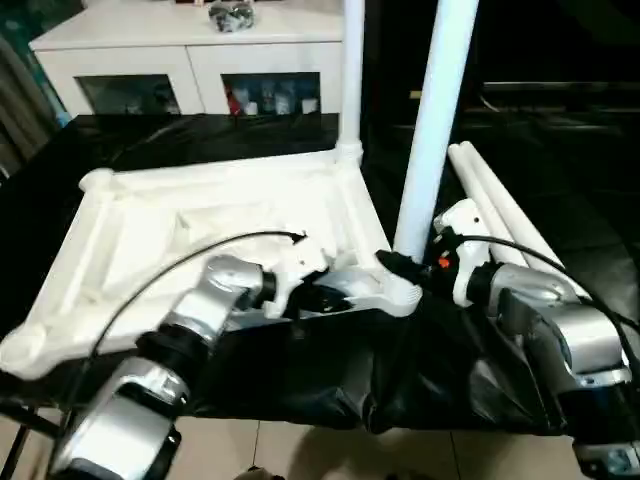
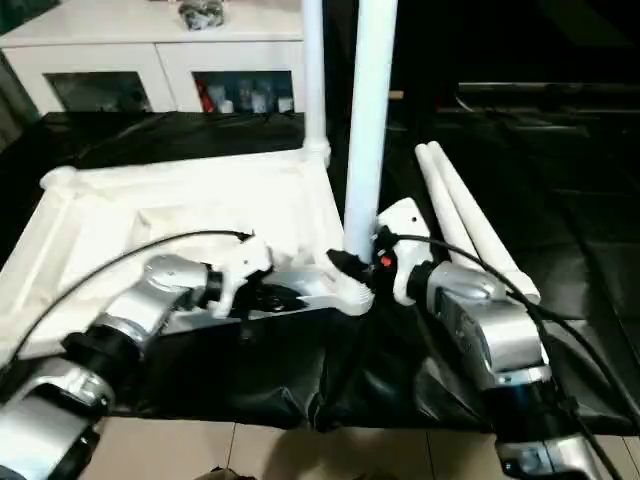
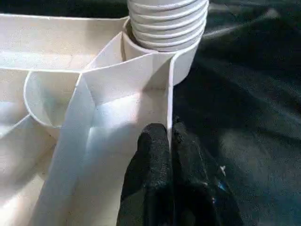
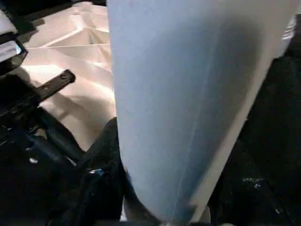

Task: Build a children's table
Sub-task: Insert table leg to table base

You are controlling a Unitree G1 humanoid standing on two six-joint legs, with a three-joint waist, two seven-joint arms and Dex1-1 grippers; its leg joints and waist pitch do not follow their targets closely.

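Note:
The white tabletop [image 1: 200, 225] lies ribbed side up on the black cloth. One white leg [image 1: 350, 80] stands in its far right corner socket. A second leg [image 1: 435, 130] is held upright by the near right socket [image 3: 155, 61], but is not yet in that ridged socket. My right gripper [image 1: 400, 265] is shut on this leg low down, with one black finger [image 4: 101, 188] against the tube. My left gripper [image 3: 169, 146] is shut on the tabletop's thin rim wall just beside that socket. Two more legs [image 1: 500, 205] lie side by side on the cloth to the right.
A white cabinet [image 1: 190, 60] with glass doors stands behind the table, with a small grey object [image 1: 230, 15] on top. Black cloth [image 1: 330, 385] hangs over the table's near edge above a tiled floor. Black cables loop over both forearms.

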